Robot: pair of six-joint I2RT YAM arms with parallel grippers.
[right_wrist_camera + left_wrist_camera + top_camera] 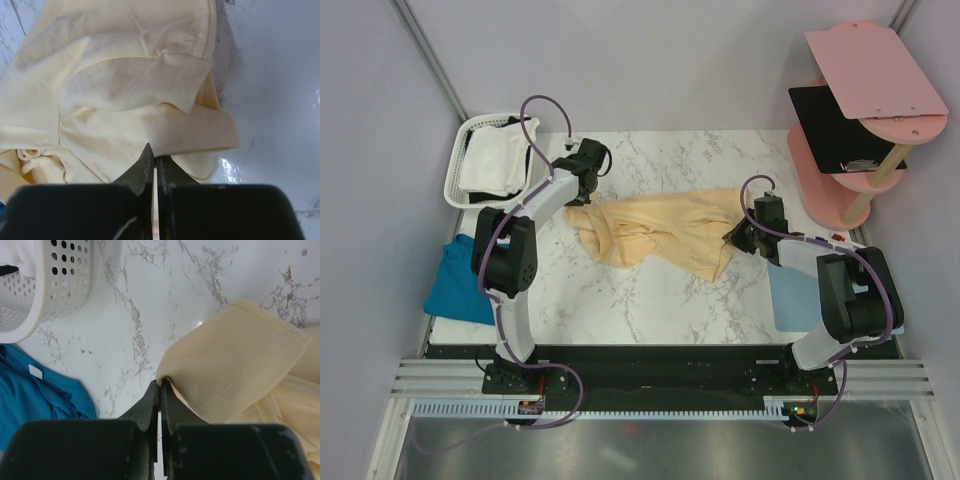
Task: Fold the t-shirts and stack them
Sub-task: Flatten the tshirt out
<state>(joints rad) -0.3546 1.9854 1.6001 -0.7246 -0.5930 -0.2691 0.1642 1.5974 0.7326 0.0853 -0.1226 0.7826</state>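
Observation:
A pale yellow-cream t-shirt [660,232] lies crumpled across the middle of the marble table. My left gripper [582,188] is shut on its left hemmed edge [235,365], pinching the cloth at the fingertips [161,383]. At the shirt's right end my right gripper [740,236] is shut on a folded hem [195,135], cloth showing between the pads. A teal blue t-shirt [458,282] lies at the table's left edge, also seen in the left wrist view [35,400]. A white t-shirt [495,160] sits in the basket.
A white slotted basket [460,165] stands at the back left [45,285]. A light-blue mat [790,295] lies under the right arm. A pink tiered stand [860,110] with a black board stands at the back right, on the table.

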